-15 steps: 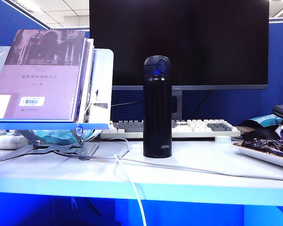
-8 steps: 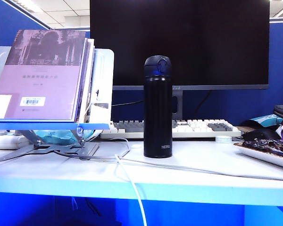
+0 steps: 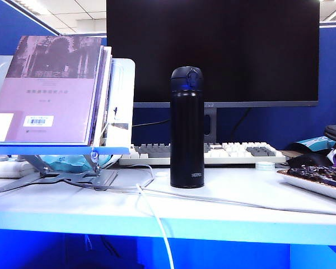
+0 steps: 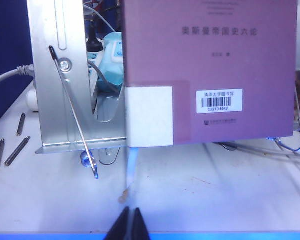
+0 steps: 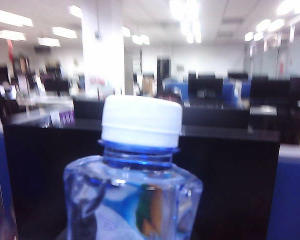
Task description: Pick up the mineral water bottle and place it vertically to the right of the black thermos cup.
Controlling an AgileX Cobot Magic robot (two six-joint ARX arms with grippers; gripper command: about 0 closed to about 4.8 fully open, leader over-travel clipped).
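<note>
The black thermos cup [image 3: 187,126] stands upright in the middle of the white desk in the exterior view, where neither gripper shows. The mineral water bottle [image 5: 135,200], clear with a white cap [image 5: 141,121], fills the right wrist view. It is upright and raised high enough to look over the partitions. My right gripper [image 5: 132,234] is shut on its body, its fingers mostly hidden behind the plastic. My left gripper [image 4: 130,222] is shut and empty, low over the desk's front edge before the book stand.
A purple book [image 3: 50,89] leans on a metal stand [image 4: 65,75] at the left. A dark monitor [image 3: 213,50] and a keyboard [image 3: 213,152] sit behind the thermos. A white cable [image 3: 157,224] crosses the desk front. A tray [image 3: 302,182] of dark items is at the right.
</note>
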